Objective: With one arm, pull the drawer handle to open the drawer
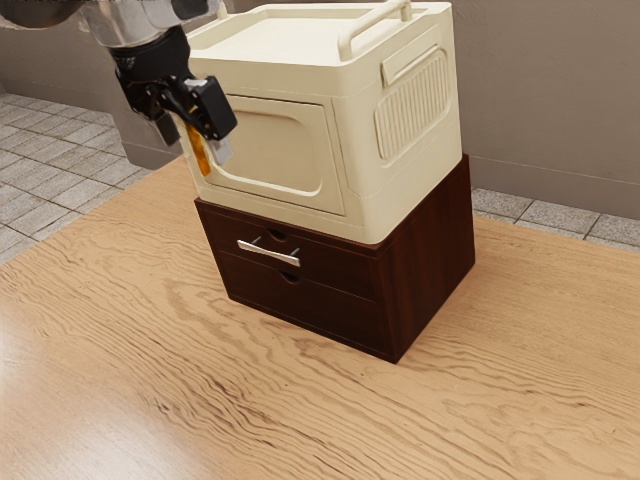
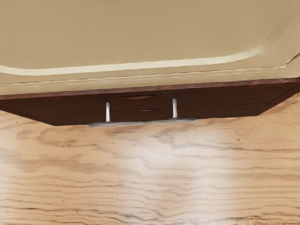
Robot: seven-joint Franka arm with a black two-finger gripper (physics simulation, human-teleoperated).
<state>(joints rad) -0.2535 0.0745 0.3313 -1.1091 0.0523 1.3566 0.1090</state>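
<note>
My gripper [image 1: 194, 143] is at the exterior view's upper left, tilted downward, open and in front of the cream box's front panel. Below it and apart from it, a silver bar handle [image 1: 268, 252] sticks out from the upper drawer [image 1: 335, 262] of the dark wooden cabinet [image 1: 430, 260]. That drawer's front lies flush with the cabinet, so it is shut. In the wrist view the handle [image 2: 143, 123] stands out on two posts from the dark drawer front [image 2: 70, 110], with nothing around it.
A large cream box [image 1: 400, 180] with rails on top rests on the cabinet, rising beside my gripper. The wooden table [image 1: 250, 400] extends in front of the drawers. A grey wall [image 1: 550, 120] stands behind.
</note>
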